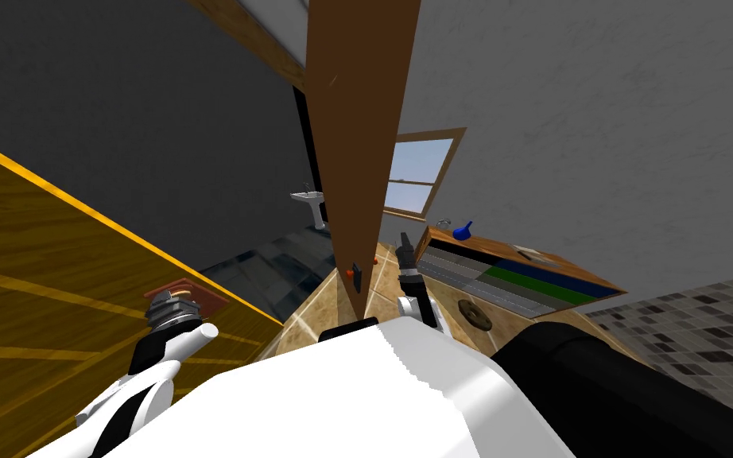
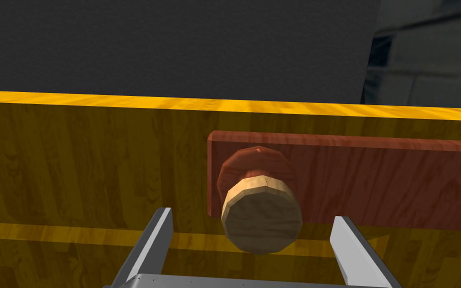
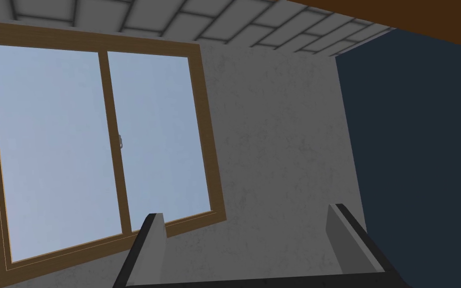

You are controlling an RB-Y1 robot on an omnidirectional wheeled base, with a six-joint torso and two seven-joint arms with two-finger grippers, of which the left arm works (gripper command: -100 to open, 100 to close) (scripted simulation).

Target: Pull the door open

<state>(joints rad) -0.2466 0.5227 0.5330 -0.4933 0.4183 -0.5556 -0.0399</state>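
The door (image 2: 74, 165) is yellow-brown wood with brighter yellow bands, and it takes up the left of the head view (image 1: 47, 302). A reddish-brown plate (image 2: 374, 180) on it carries a round tan knob (image 2: 262, 220). My left gripper (image 2: 252, 215) is open, and the knob sits between its two fingers (image 2: 155, 240) without touching either. In the head view the left gripper (image 1: 171, 304) is right at the plate (image 1: 198, 294). My right gripper (image 1: 406, 241) is raised beside a brown door leaf, and its fingers (image 3: 152, 240) stand open with nothing between them.
A dark brown door leaf (image 1: 357, 159) stands edge-on straight ahead with a small red knob (image 1: 350, 272) low on it. Past it are a white sink (image 1: 309, 203) and a window (image 1: 420, 179). A wooden unit (image 1: 516, 274) with a blue object (image 1: 463, 230) stands at right.
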